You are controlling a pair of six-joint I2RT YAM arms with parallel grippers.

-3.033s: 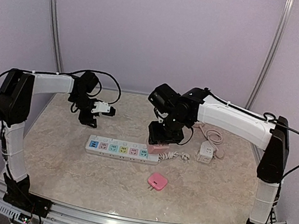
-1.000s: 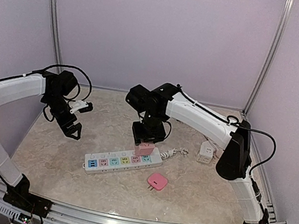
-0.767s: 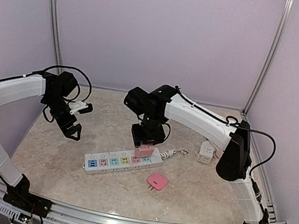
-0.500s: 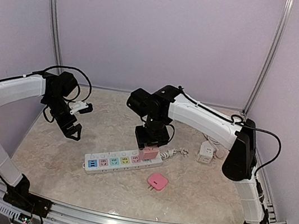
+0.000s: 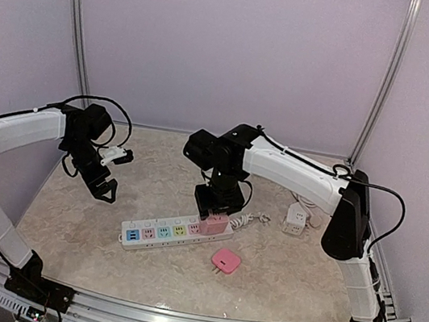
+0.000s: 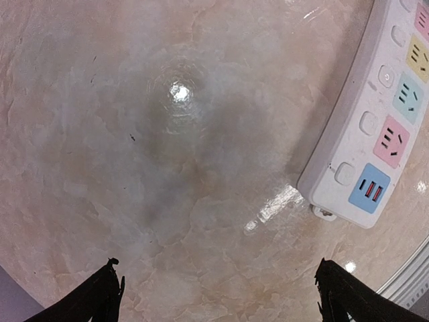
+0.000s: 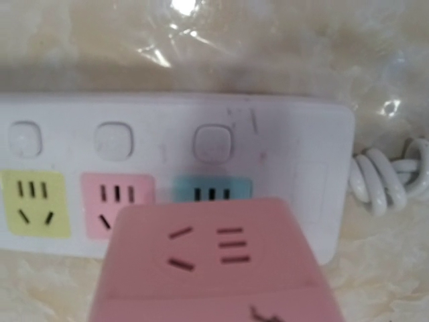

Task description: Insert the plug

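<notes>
A white power strip [image 5: 170, 232] with coloured sockets lies at mid-table. My right gripper [image 5: 217, 213] is shut on a pink plug block [image 5: 214, 224] and holds it right over the strip's right end. In the right wrist view the pink plug [image 7: 214, 268] fills the lower frame and covers most of the blue socket [image 7: 213, 190] on the strip [image 7: 281, 154]; my fingers are hidden there. My left gripper [image 5: 104, 190] is open and empty over bare table left of the strip; its wrist view shows the strip's USB end [image 6: 370, 189].
A second pink plug [image 5: 225, 261] lies in front of the strip. The strip's coiled white cord [image 5: 248, 219] runs right toward a white adapter [image 5: 296, 218]. Walls close in at the back and sides.
My right gripper has lowered the pink plug over the strip's right end. Since three seconds ago the strip has turned slightly. My left arm has held still over the last second.
</notes>
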